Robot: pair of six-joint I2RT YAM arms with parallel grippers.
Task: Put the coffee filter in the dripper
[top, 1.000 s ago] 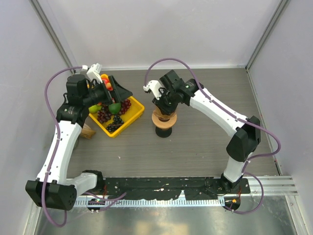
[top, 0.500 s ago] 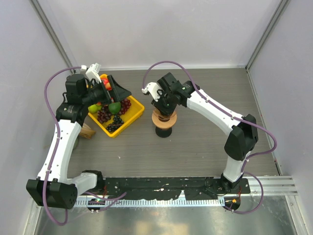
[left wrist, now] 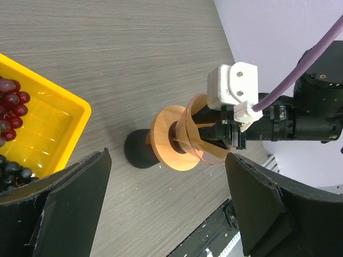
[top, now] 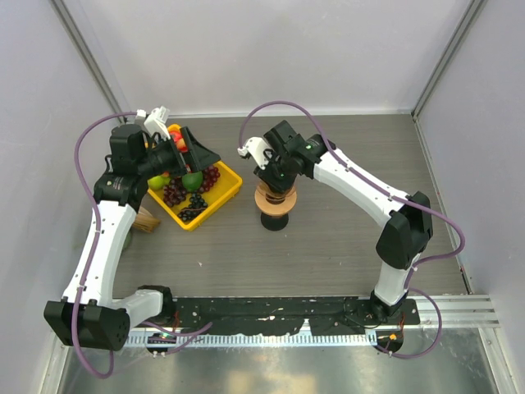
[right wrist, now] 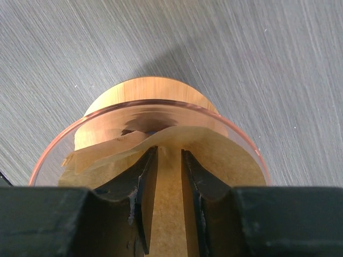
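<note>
Presently, one coffee filter (right wrist: 107, 152) inside one dripper, right hand (right wrist: 166, 156) slightly open within it, left hand (top: 199, 152) spread wide.

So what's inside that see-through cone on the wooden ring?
A tan paper coffee filter lies inside the dripper, and the right pincer reaches in, its fingers slightly apart. The paper and pincer cover the cone's bottom, so that can't be seen.

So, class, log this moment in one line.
right tool: slightly open, inside filter | filter: in dripper, not held | left tool: open, above tray
</note>
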